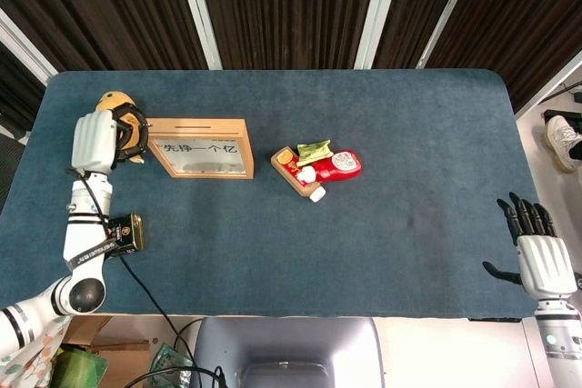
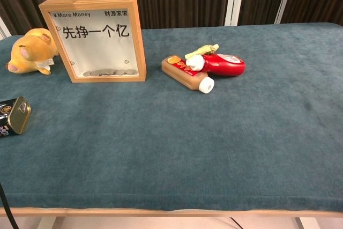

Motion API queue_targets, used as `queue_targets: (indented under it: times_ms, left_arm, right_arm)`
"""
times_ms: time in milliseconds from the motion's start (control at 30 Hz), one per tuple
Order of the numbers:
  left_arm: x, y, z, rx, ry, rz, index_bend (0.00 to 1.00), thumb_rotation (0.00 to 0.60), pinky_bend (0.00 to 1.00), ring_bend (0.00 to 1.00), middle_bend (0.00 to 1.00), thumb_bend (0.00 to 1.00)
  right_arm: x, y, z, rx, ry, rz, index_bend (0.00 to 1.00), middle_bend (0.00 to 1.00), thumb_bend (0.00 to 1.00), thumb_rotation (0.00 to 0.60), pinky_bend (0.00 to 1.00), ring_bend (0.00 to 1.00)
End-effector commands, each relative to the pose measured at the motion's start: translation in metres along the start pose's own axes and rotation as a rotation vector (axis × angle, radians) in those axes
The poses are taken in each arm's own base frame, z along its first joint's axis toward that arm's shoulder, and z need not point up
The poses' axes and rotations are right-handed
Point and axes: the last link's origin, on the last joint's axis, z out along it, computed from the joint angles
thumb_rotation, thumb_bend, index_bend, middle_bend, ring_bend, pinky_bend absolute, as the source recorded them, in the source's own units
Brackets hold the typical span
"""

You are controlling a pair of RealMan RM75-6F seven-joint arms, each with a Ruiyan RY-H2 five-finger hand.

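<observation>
My left hand [image 1: 98,141] is raised high at the table's left side, its fingers curled in with nothing in them. In the head view it covers most of the yellow plush toy [image 1: 113,97]. The chest view shows no hand, and there the plush [image 2: 31,51] lies untouched beside the wooden money-box frame [image 2: 96,38]. My right hand [image 1: 543,259] hangs off the table's front right corner with its fingers spread and nothing in it.
A dark tin [image 1: 127,232] [image 2: 13,115] lies near the front left edge under my left forearm. At mid-table a red sauce bottle [image 1: 338,164], a brown bottle [image 1: 296,170] and a yellow-green packet [image 1: 314,149] lie together on the blue cloth table [image 1: 409,115].
</observation>
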Motion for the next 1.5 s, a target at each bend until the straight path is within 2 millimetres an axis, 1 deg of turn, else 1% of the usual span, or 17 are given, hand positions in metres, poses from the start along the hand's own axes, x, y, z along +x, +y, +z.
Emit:
queue_targets:
  times_ms: [33,167,267,400,667,900,1067,1500]
  left_arm:
    - [0.003,0.011,0.017,0.004,-0.013,0.017,0.69,0.600,1.00,1.00,1.00,0.61]
    - [-0.012,0.021,0.030,0.019,-0.064,0.024,0.69,0.600,1.00,1.00,1.00,0.60]
    - [-0.024,0.030,0.036,0.013,-0.087,0.037,0.69,0.600,1.00,1.00,1.00,0.60]
    - [-0.033,0.037,0.039,0.006,-0.107,0.047,0.69,0.600,1.00,1.00,1.00,0.58]
    - [-0.048,0.041,0.041,0.010,-0.164,0.064,0.69,0.600,1.00,1.00,1.00,0.58]
    - [-0.054,0.043,0.044,0.019,-0.172,0.082,0.69,0.600,1.00,1.00,1.00,0.59]
    - [-0.057,0.039,0.048,0.041,-0.188,0.104,0.69,0.600,1.00,1.00,1.00,0.59]
    - [-0.061,0.038,0.047,0.042,-0.198,0.120,0.69,0.600,1.00,1.00,1.00,0.59]
  right_arm:
    - [0.001,0.002,0.001,-0.009,0.004,0.005,0.00,0.00,0.21,0.600,0.00,0.00]
    - [0.002,0.004,0.002,-0.016,-0.001,0.010,0.00,0.00,0.21,0.600,0.00,0.00]
    - [0.003,0.005,0.001,-0.019,0.002,0.015,0.00,0.00,0.21,0.600,0.00,0.00]
    - [0.007,0.008,-0.001,-0.028,0.016,0.024,0.00,0.00,0.21,0.600,0.00,0.00]
    - [0.008,0.010,-0.002,-0.029,0.016,0.031,0.00,0.00,0.21,0.600,0.00,0.00]
    - [0.008,0.011,-0.001,-0.029,0.018,0.033,0.00,0.00,0.21,0.600,0.00,0.00]
    - [0.009,0.012,-0.003,-0.029,0.019,0.034,0.00,0.00,0.21,0.600,0.00,0.00]
    - [0.010,0.012,-0.004,-0.030,0.023,0.034,0.00,0.00,0.21,0.600,0.00,0.00]
